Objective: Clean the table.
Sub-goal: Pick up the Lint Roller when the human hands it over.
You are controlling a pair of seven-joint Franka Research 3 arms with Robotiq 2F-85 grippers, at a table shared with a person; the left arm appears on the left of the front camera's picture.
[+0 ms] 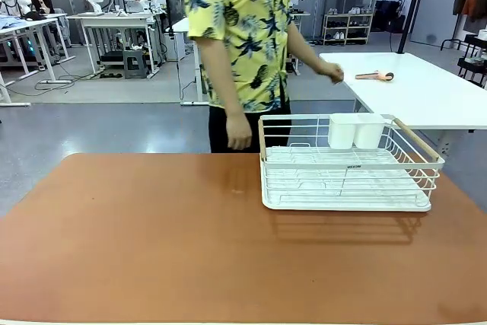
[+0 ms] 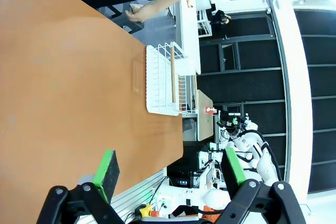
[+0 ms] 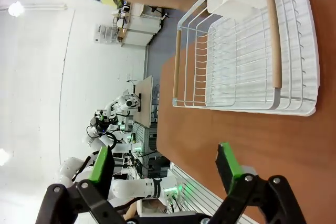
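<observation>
The left gripper (image 2: 170,167) and the right gripper (image 3: 165,165) are held with fingers spread apart, nothing grasped, at the near edge of the table (image 1: 152,241), whose terracotta top is spread across the foreground. A white wire dish rack (image 1: 346,161) is set on its far right part. Beyond, a person (image 1: 236,28) in a yellow patterned shirt is seen at the far edge.

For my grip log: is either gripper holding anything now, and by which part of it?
Nothing is held. The left gripper and the right gripper both stand open, with only air between their fingers. The dish rack sits untouched on the table.
</observation>
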